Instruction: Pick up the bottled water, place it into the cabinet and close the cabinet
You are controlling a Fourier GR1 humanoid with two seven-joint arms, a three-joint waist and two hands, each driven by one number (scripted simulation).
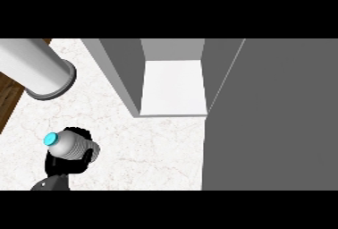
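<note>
White marble counter (158,143) with faint veins fills the middle of the head view, with a strip of brown wood floor (13,96) showing past its left edge. On the counter stands a grey cabinet (125,71), open, its pale inner shelf (173,87) bare and bright, and its grey door (271,116) swung out to cover the right of the view. A large white cylinder with a grey rim (40,71) reaches in from the upper left. Low at the left, the left hand (66,164) has its black fingers curled round the bottled water (69,144), well apart from the cabinet's opening. That bottle is whitish-grey with ribbed sides and a bright cyan cap (51,139), tilted so the cap points up-left. No right hand appears.
</note>
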